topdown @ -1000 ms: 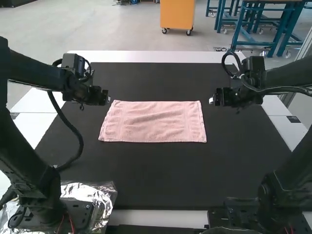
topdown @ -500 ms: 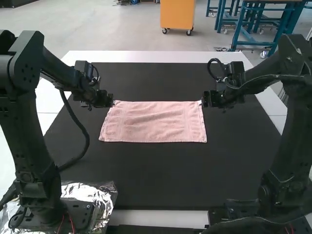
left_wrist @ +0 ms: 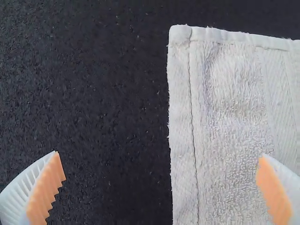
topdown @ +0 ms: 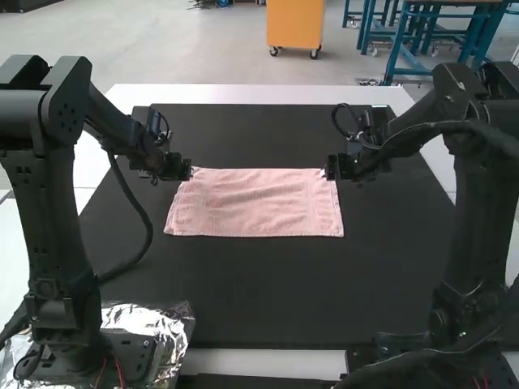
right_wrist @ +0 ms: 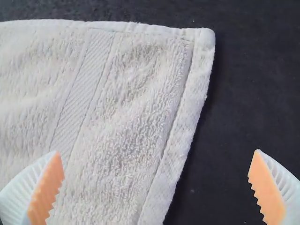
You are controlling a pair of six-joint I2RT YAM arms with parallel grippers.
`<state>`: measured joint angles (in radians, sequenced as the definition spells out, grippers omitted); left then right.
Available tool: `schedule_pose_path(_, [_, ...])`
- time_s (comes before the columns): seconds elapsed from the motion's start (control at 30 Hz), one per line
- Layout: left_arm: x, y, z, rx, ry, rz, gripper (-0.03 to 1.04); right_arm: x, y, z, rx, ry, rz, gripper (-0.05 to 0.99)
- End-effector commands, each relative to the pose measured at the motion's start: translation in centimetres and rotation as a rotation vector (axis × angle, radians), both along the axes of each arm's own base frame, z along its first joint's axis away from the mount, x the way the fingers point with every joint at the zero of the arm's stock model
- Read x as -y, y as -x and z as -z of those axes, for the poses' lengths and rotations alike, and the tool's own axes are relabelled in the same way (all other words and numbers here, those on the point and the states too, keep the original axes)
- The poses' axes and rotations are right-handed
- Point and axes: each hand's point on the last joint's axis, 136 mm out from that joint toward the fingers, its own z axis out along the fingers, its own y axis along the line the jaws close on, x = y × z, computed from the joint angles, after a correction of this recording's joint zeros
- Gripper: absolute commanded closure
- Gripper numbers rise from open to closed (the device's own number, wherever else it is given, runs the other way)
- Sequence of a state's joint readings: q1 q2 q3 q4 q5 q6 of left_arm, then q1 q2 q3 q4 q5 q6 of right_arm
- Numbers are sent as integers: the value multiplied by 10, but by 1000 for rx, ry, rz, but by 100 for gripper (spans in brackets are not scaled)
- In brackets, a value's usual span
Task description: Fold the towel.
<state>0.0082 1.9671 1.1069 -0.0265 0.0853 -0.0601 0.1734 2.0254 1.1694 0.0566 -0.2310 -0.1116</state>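
both grippers spread at the pink towel's far corners

from here i see the pink towel (topdown: pixel 254 203) lying spread on the black mat (topdown: pixel 268 284), roughly in its middle, with a few soft wrinkles across it. the left gripper (topdown: pixel 191 171) is at the towel's far left corner, the right gripper (topdown: pixel 328 172) at its far right one.

up close in the left wrist view, that gripper's fingers (left_wrist: pixel 44 190) stand wide apart, one over bare mat, the other over the towel, with the stitched side hem between them. the right wrist view has its fingers (right_wrist: pixel 47 187) just as wide, the towel's other side hem between them. neither is pinching any cloth. crinkled foil (topdown: pixel 166 322) sits by the left arm's base.
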Motion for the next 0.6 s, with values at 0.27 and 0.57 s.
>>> schedule_pose_path(0.27, [-6,-20,5,16,-60,10,5,-6,-14,16,-6,13,7,3])
schedule_pose_path(0.57, [-10,-17,22,-19,-95,13,5,-5,-20,27,-10,44,10,3])
